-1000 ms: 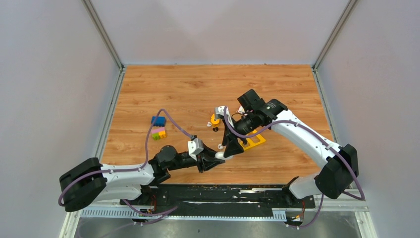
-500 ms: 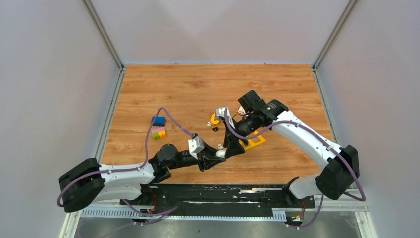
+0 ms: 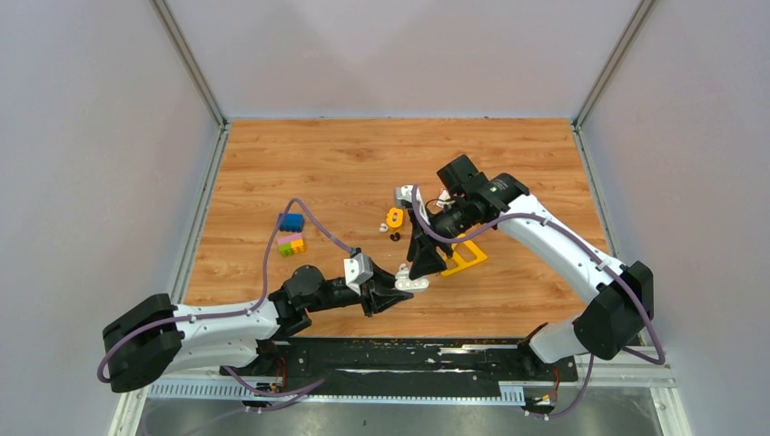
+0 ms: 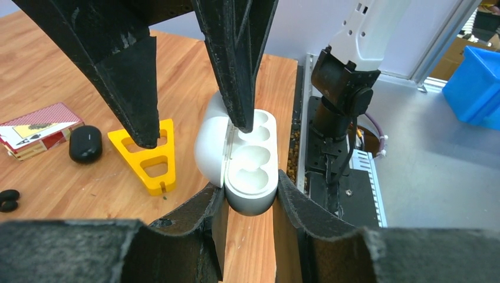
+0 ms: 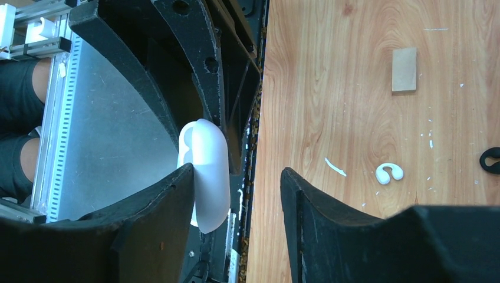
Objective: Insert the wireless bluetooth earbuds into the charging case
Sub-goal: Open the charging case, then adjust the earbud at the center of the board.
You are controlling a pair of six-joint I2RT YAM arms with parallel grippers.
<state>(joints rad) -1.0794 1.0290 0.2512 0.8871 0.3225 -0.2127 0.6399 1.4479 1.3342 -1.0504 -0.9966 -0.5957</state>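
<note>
My left gripper point(image 4: 250, 190) is shut on the near end of the white charging case point(image 4: 252, 162), held well above the table near its front edge point(image 3: 413, 283). The lid point(image 4: 207, 141) stands open toward the back and both cavities look empty. My right gripper point(image 4: 193, 131) comes down from above, open. One of its fingertips point(image 4: 242, 121) rests at the far cavity; the other hangs over the yellow triangle. In the right wrist view the case point(image 5: 207, 171) lies against one finger, nothing gripped. Two white earbuds lie on the wood, and black earbuds point(image 4: 7, 199) sit mid-table.
A yellow triangle point(image 4: 147, 156) lies flat just right of the case. A black oval pod point(image 4: 85, 143) and a card box point(image 4: 35, 127) sit beyond it. A tan block point(image 5: 404, 69) is on the wood. Coloured blocks point(image 3: 291, 243) stand at left, an orange piece point(image 3: 394, 218) mid-table.
My right gripper's jaws have narrowed a little, and its wrist has shifted slightly above the case. My left gripper keeps its hold on the case.
</note>
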